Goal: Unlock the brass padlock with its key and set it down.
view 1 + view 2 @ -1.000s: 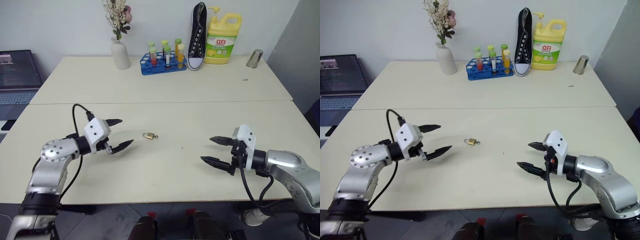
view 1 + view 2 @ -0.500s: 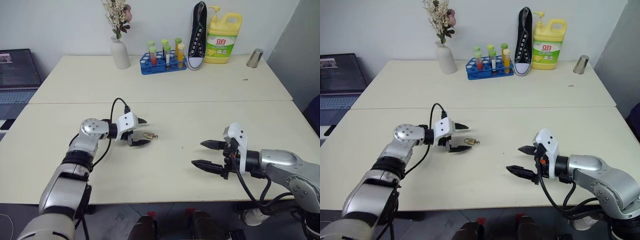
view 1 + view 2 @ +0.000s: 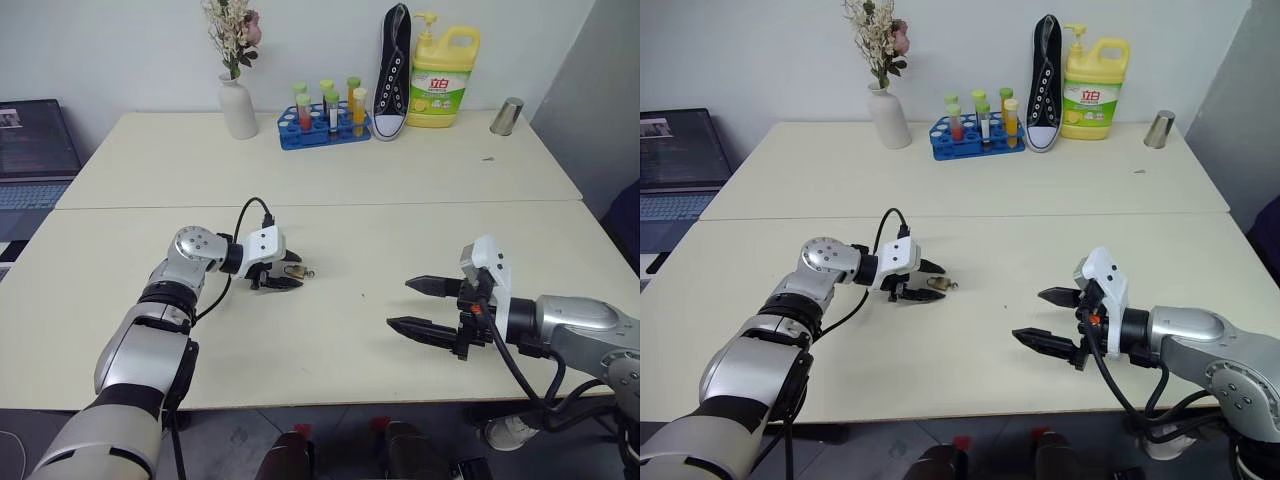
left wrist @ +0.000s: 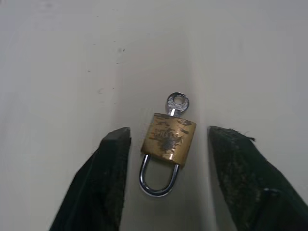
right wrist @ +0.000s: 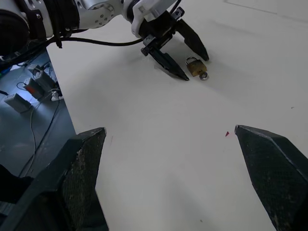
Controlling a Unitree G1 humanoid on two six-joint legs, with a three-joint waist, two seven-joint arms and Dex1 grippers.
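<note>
Near the middle of the left eye view, on the smooth cream table (image 3: 400, 190), lies the brass padlock (image 4: 168, 140): a small scuffed golden block with a thin silver U-shaped loop. The key (image 4: 176, 103), a tiny silvery thing with a round holed head, sticks out of the end opposite the loop. The left gripper (image 3: 289, 275) brackets the padlock with its black tapered fingers (image 4: 111, 173), jaws narrowly apart with a sliver of table showing on each side (no contact visible).

The right gripper (image 3: 425, 306) hovers in the lower right of that view, jaws wide and empty.

Along the upper edge stand a white vase (image 3: 238, 108) of dried flowers, a blue rack of coloured tubes (image 3: 325, 115), an upright black sneaker (image 3: 394, 72), a yellow detergent jug (image 3: 441, 76) with a green label (writing too small to read), and a metal cup (image 3: 506, 116). A laptop (image 3: 35, 150) sits at far left.
</note>
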